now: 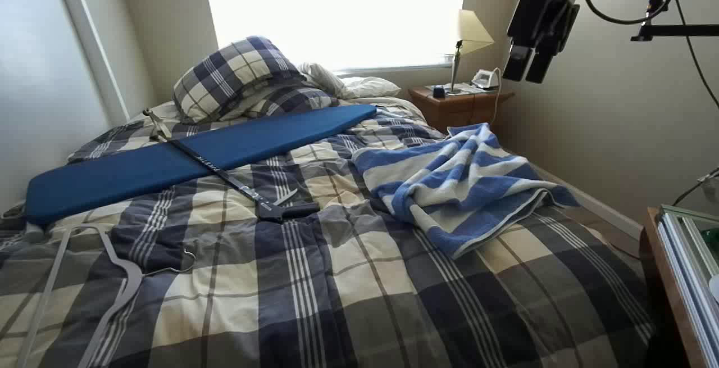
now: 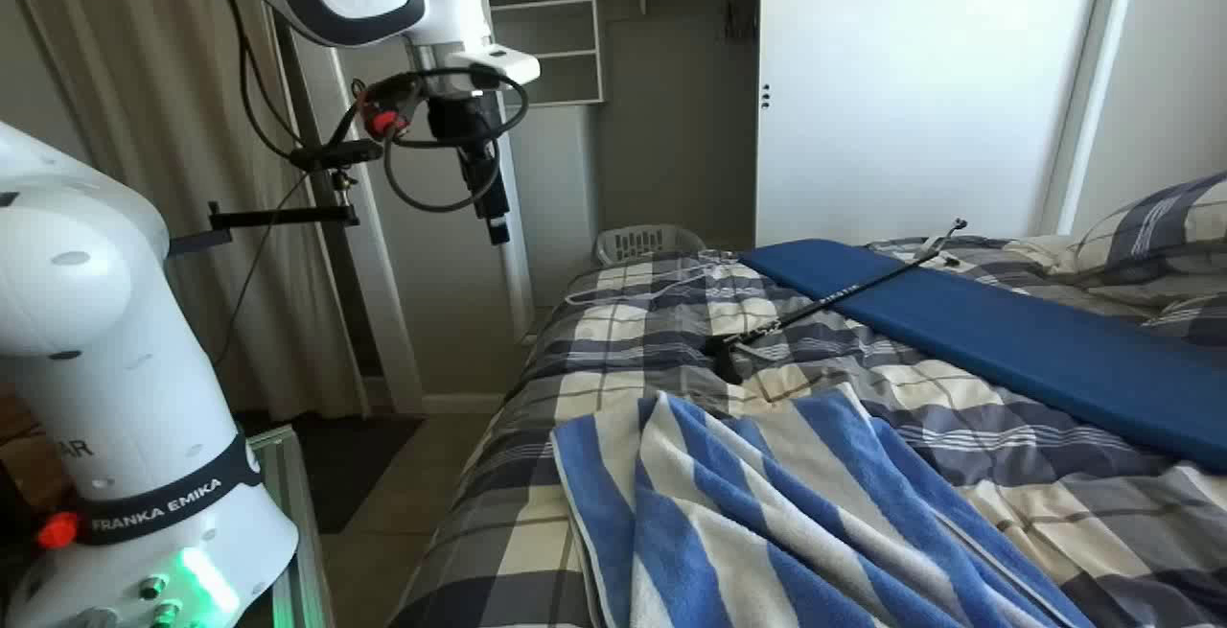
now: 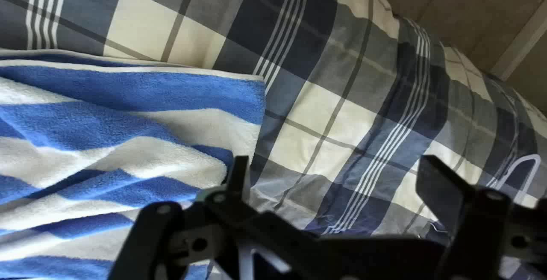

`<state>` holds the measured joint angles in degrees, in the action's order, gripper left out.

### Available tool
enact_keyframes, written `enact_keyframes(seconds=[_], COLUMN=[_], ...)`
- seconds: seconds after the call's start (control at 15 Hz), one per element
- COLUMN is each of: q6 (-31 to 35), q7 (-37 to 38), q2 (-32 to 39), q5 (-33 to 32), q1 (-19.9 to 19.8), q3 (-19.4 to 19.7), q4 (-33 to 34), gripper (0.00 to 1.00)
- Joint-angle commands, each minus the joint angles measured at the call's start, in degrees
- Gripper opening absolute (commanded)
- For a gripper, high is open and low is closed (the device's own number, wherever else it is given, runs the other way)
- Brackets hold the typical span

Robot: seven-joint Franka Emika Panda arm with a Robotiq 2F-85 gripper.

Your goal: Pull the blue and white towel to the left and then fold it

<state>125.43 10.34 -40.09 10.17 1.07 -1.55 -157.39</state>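
The blue and white striped towel [image 1: 449, 182] lies rumpled on the plaid bed, towards the side with the nightstand. It also shows at the front in an exterior view [image 2: 767, 523], where its near part is cut off by the frame's edge. In the wrist view the towel [image 3: 107, 130] fills the left side, with one corner near the middle. My gripper [image 1: 527, 67] hangs high above the bed, well apart from the towel; it also shows in an exterior view [image 2: 496, 225]. In the wrist view my gripper's fingers [image 3: 333, 164] are wide apart, with nothing between them.
A long blue board [image 1: 129, 166] lies across the bed, with a black reacher stick [image 1: 213, 166] over it. A pale hanger [image 1: 126, 278] lies near the bed's edge. Plaid pillows [image 1: 239, 78] are at the back. A nightstand [image 1: 449, 110] holds a lamp [image 1: 469, 33].
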Motion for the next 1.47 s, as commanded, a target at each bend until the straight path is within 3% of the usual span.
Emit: enact_keyframes(seconds=[0.0, 0.47, 0.8, 1.07, 1.2, 1.4], q6=[-0.2, -0.2, 15.3, 24.6, 25.7, 21.9], q7=[-0.2, -0.2, 13.6, 27.1, 35.4, 47.3], q2=[0.0, 0.0, 9.3, 18.8, 24.1, 30.1], q5=[0.2, 0.2, -4.2, -15.0, -23.0, -35.7], q1=[-0.3, -0.3, -7.7, -16.2, -22.7, -33.6], q3=[-0.2, -0.2, -6.3, -13.5, -18.4, -26.7], q4=[0.1, 0.1, 0.1, 0.1, 1.2, 4.0], gripper=[1.0, 1.0, 1.0, 1.0, 1.0, 1.0])
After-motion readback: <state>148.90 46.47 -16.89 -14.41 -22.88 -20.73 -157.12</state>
